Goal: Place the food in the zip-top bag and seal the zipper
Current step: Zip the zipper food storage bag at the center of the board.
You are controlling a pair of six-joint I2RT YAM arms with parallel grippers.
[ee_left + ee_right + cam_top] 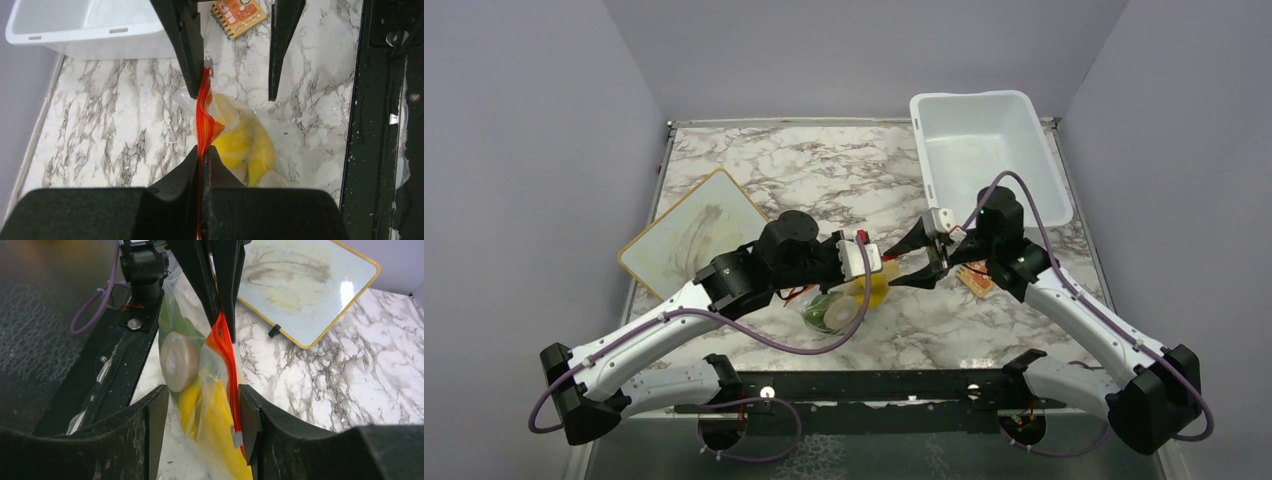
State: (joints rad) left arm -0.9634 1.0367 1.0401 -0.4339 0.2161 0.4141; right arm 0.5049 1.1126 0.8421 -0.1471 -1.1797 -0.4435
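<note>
The clear zip-top bag [834, 308] hangs between my two grippers, a little above the marble table. Through the plastic show the yellow banana [220, 440], a round beige piece [177, 360] and the green leafy vegetable [172, 322]. My left gripper [203, 150] is shut on the red-orange zipper [204, 105] at one end of the mouth. My right gripper [200, 422] stands open astride the other end of the bag, and the zipper [226, 347] lies against its right finger [248, 420]. In the top view the two grippers [871, 262] [927, 258] face each other closely.
A white tub [984, 150] stands at the back right. A small orange patterned notebook [976, 280] lies under my right arm. A yellow-rimmed whiteboard [694, 235] lies at the left. A black rail [874, 385] runs along the near table edge.
</note>
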